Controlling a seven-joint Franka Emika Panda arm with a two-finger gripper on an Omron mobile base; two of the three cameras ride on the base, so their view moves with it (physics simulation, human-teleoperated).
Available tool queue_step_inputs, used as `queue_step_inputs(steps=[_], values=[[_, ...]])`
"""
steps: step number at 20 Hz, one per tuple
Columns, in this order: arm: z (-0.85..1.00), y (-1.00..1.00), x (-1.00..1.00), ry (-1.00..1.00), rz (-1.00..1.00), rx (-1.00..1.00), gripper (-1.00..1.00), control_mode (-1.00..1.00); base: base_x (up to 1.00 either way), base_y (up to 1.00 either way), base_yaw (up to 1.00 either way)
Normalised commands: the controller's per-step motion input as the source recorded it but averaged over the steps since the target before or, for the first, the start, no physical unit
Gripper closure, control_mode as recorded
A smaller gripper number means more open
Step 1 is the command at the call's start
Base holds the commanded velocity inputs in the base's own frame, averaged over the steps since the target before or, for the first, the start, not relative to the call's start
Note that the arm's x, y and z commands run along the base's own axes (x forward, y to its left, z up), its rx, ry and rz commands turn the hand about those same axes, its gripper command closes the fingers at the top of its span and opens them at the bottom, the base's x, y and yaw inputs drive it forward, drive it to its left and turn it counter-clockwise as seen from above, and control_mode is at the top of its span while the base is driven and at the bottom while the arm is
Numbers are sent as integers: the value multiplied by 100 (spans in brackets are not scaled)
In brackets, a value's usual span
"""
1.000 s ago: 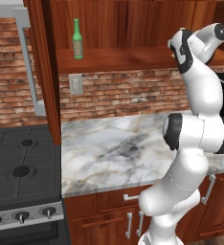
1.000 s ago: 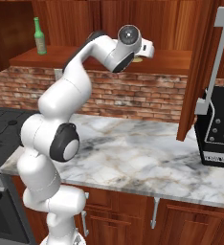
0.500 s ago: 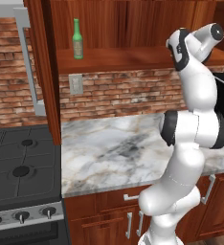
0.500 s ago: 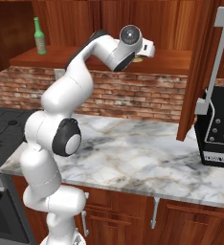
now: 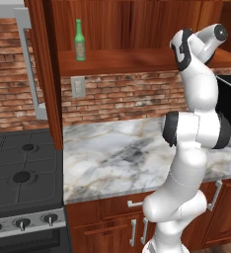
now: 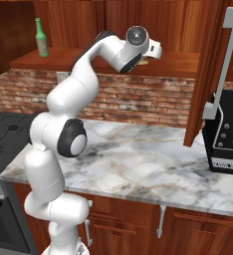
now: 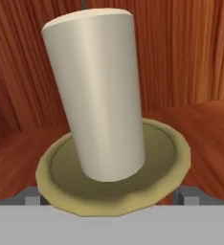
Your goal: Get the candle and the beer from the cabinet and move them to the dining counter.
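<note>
Step in hand: going for the candle first, I'd say; it stands upright on its saucer on the cabinet shelf, right in front of the end effector.
How to do it well: the saucer rim sits between the two fingertips, so push in a touch further, level, and close on the cream body just above the saucer; a low, centred hold should keep it from tipping.
Watch for: the shelf's wooden back wall close behind the candle, so lift a little before backing out.
End effector: wide open, nothing in it, fingertips on either side of the saucer and not yet gripping.
Arm pose: raised high from the base, elbow bent, wrist turned horizontal and reaching into the shelf on the right-hand side.
Beer: upright at the shelf's far left end, well apart from the hand.
Marble surface: below the shelf.
</note>
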Motion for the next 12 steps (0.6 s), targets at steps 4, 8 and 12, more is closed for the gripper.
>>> queue_step_inputs(steps=[4, 8, 12], values=[[-5, -2, 16, 0, 0, 0, -100, -100, 0, 0, 0], [-6, -2, 13, 0, 0, 0, -100, -100, 0, 0, 0], [-5, -1, 15, 0, 0, 0, -100, -100, 0, 0, 0]])
